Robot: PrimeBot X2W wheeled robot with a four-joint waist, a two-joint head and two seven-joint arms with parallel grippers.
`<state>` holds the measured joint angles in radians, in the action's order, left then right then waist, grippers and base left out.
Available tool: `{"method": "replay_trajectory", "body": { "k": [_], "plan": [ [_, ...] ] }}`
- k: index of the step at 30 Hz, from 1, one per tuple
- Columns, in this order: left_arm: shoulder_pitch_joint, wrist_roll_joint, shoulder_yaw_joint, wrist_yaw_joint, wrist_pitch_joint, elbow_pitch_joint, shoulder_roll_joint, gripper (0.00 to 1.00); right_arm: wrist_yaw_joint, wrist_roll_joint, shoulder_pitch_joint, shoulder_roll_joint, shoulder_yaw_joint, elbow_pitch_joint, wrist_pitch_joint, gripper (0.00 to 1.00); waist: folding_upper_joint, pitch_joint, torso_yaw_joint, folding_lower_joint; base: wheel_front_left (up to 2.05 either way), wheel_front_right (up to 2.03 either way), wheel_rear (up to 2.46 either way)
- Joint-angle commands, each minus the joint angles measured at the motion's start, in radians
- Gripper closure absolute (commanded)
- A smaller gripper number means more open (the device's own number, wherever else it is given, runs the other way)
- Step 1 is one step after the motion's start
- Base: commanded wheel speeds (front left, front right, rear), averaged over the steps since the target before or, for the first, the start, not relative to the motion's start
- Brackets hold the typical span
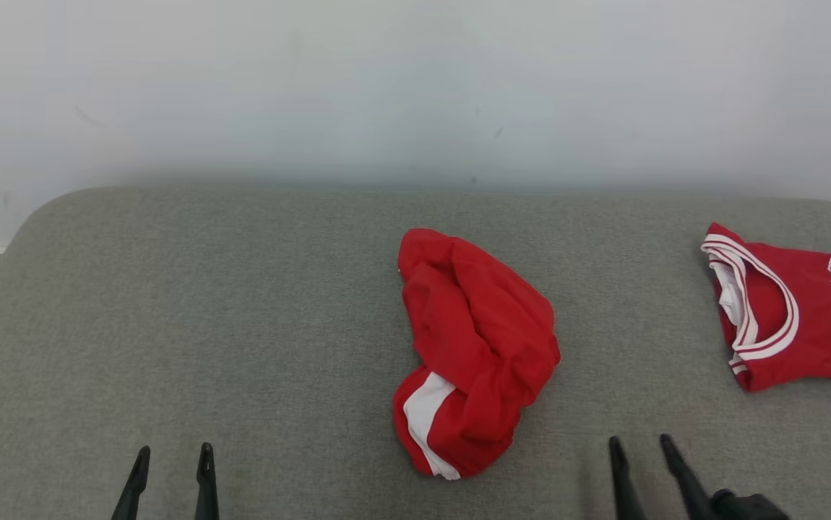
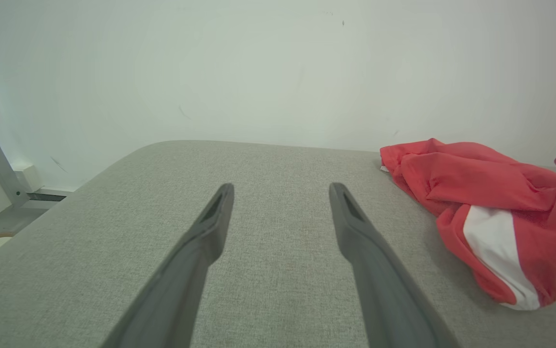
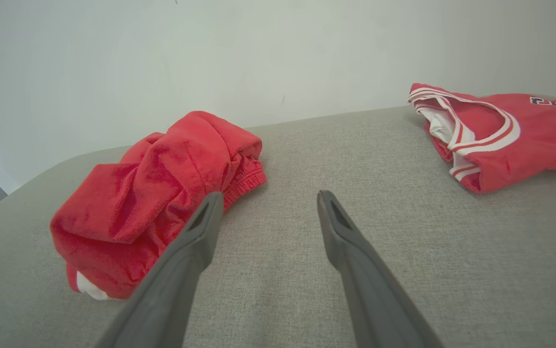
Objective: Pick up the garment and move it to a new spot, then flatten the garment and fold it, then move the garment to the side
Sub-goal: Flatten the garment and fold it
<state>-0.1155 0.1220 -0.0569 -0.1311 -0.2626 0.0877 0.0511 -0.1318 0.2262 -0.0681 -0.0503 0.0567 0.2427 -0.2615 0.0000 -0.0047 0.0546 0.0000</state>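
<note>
Centre of the head frame: one crumpled red garment (image 1: 477,347) with a white stripe, lying on the grey worktop (image 1: 242,325). Right edge: one red jersey (image 1: 798,318), well apart from it. Left gripper (image 1: 175,451) lower left, right gripper (image 1: 640,440) lower right; both spread wide, holding nothing.

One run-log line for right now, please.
crumpled red-and-white cloth garment: untouched, mid grey padded surface | left gripper: open, empty | right gripper: open, empty
</note>
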Motion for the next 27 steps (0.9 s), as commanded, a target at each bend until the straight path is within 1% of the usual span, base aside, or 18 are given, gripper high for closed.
{"method": "replay_trajectory", "body": {
  "k": [1,8,14,16,19,21,22,23,24,25,27],
  "plan": [
    [0.013,0.005,0.008,0.001,-0.004,-0.001,-0.001,0.00,0.002,0.005,-0.003,0.000,0.024,0.020,-0.004,0.00,0.0000,0.000,0.018,0.0000,0.00,0.00,0.00],
    [0.030,0.013,0.048,0.001,-0.004,0.010,-0.001,0.00,0.002,0.036,0.074,0.000,0.149,0.165,-0.004,0.00,0.0000,0.010,0.080,0.0000,0.00,0.00,0.00],
    [0.043,0.018,0.068,0.001,-0.004,0.019,-0.001,0.00,0.002,0.065,0.175,0.000,0.252,0.323,-0.004,0.00,0.0000,0.023,0.121,0.0000,0.00,0.00,0.00],
    [0.047,0.020,0.071,0.001,-0.004,0.022,-0.001,0.00,0.002,0.070,0.200,0.000,0.259,0.343,-0.004,0.00,0.0000,0.027,0.128,0.0000,0.00,0.00,0.00],
    [0.062,0.024,0.081,0.001,-0.004,0.028,-0.001,0.00,0.002,0.057,0.244,0.000,0.269,0.444,-0.004,0.00,0.0000,0.033,0.149,0.0000,0.00,0.00,0.00],
    [0.064,0.026,0.087,0.001,-0.004,0.032,-0.001,0.00,0.002,0.061,0.285,0.000,0.280,0.485,-0.004,0.00,0.0000,0.038,0.164,0.0000,0.00,0.00,0.00],
    [0.066,0.023,0.088,0.001,-0.004,0.035,-0.001,0.00,0.002,0.063,0.298,0.000,0.287,0.508,-0.004,0.04,0.0000,0.040,0.170,0.0000,0.00,0.00,0.00],
    [0.070,0.024,0.090,0.001,-0.004,0.037,-0.001,0.00,0.002,0.069,0.306,0.000,0.290,0.531,-0.004,0.44,0.0000,0.042,0.176,0.0000,0.00,0.00,0.00],
    [0.074,0.027,0.088,0.001,-0.004,0.037,-0.001,0.00,0.002,0.065,0.316,0.000,0.294,0.554,-0.004,0.93,0.0000,0.043,0.179,0.0000,0.00,0.00,0.00],
    [0.077,0.028,0.087,0.001,-0.004,0.039,-0.001,0.00,0.002,0.060,0.327,0.000,0.296,0.577,-0.004,1.00,0.0000,0.044,0.182,0.0000,0.00,0.00,0.00],
    [0.078,0.027,0.084,0.001,-0.004,0.041,-0.001,0.00,0.002,0.066,0.342,0.000,0.291,0.596,-0.003,1.00,0.0000,0.044,0.184,0.0000,0.00,0.00,0.00]
  ]
}}
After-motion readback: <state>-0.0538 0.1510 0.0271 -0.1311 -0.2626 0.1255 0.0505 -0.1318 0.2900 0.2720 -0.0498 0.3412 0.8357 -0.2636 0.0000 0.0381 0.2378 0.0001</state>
